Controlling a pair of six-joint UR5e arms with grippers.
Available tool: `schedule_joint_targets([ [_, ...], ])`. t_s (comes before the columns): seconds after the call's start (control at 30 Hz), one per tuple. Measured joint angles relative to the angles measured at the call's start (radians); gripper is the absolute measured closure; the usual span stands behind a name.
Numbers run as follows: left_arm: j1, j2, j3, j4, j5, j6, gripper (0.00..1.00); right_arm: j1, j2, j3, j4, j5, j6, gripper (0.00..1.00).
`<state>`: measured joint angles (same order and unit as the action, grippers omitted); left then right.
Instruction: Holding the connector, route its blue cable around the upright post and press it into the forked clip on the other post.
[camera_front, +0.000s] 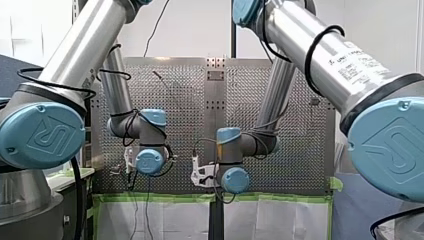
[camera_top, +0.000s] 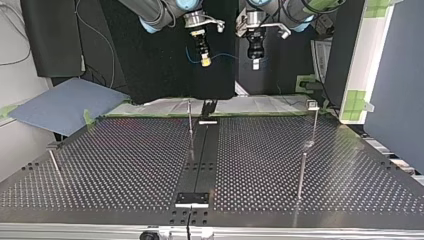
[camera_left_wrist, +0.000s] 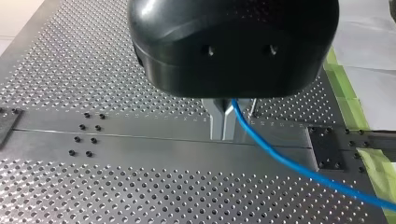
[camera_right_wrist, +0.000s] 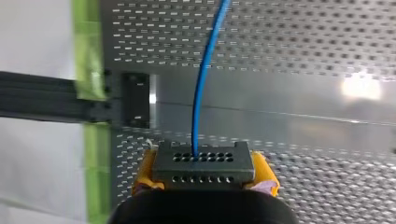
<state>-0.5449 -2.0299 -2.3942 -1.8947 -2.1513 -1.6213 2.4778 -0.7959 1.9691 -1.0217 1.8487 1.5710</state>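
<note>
Right hand (camera_top: 203, 56): clamped on connector (camera_right_wrist: 201, 164). Left hand (camera_left_wrist: 229, 122): closed on blue cable (camera_left_wrist: 299, 165). Cable spans both hands, high above bench (camera_top: 125, 165); upright post (camera_top: 190, 125) nearest right hand.

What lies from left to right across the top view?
Short post → my right arm's hand, shut on the connector → blue cable → my left arm's hand → nearer thin post → farther thin post.

Front view behind, top view opposite — low, wrist views close, all sharing the table (camera_top: 125, 165).
</note>
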Motion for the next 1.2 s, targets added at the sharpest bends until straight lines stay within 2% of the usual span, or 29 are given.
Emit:
schedule_joint_targets([
  [0.17,-0.002,-0.002,-0.002,-0.001,-0.001,0.002,1.0,-0.001,0.027,0.001,0.001,0.001,-0.001,1.0],
  [0.23,-0.011,-0.011,-0.011,-0.011,-0.011,0.009,1.0,-0.009,0.027,0.006,0.009,0.009,-0.001,1.0],
  [0.3,-0.027,-0.015,-0.028,-0.024,-0.028,0.014,1.0,-0.019,0.019,0.007,0.025,0.025,0.008,1.0],
  [0.43,-0.042,0.009,-0.048,-0.046,-0.069,0.004,1.0,-0.032,-0.012,0.007,0.059,0.059,0.037,1.0],
  [0.57,-0.041,0.049,-0.054,-0.082,-0.112,-0.03,1.0,-0.043,-0.051,0.007,0.099,0.094,0.075,1.0],
  [0.67,-0.04,0.078,-0.054,-0.11,-0.136,-0.057,1.0,-0.052,-0.082,0.006,0.129,0.102,0.099,1.0],
  [0.73,-0.039,0.099,-0.054,-0.13,-0.135,-0.078,1.0,-0.058,-0.101,0.006,0.14,0.095,0.106,1.0],
  [0.9,-0.037,0.149,-0.05,-0.181,-0.13,-0.101,1.0,-0.075,-0.157,0.003,0.15,0.049,0.12,1.0],
  [1.03,-0.033,0.19,-0.036,-0.221,-0.144,-0.104,1.0,-0.084,-0.196,-0.011,0.166,0.011,0.123,1.0],
  [1.2,-0.03,0.238,-0.018,-0.27,-0.17,-0.11,1.0,-0.091,-0.251,-0.057,0.216,-0.021,0.125,1.0],
])
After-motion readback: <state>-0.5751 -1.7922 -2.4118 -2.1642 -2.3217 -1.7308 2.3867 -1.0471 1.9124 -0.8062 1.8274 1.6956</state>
